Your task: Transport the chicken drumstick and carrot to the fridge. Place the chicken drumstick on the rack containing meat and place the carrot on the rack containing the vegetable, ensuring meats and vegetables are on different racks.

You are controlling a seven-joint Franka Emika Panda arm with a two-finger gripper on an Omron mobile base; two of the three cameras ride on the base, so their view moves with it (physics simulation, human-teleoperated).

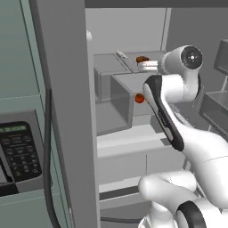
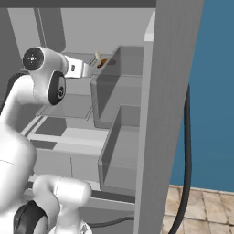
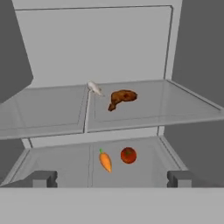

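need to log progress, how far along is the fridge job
It looks essentially done. The chicken drumstick lies on the upper rack beside a small pale item I can't identify. The carrot lies on the lower rack next to a tomato. The gripper is open and empty. Only backing out looks left.

Drumstick (image 3: 122, 98) above, carrot (image 3: 105, 161) below

Even, flat rendered light, moderately bright, with no visible source and no glare. The fridge (image 3: 127, 48) interior reads pale grey, its side walls darker; soft shading lies beneath the upper shelf (image 3: 148, 111). Edges look slightly soft and low-resolution, without lens distortion.
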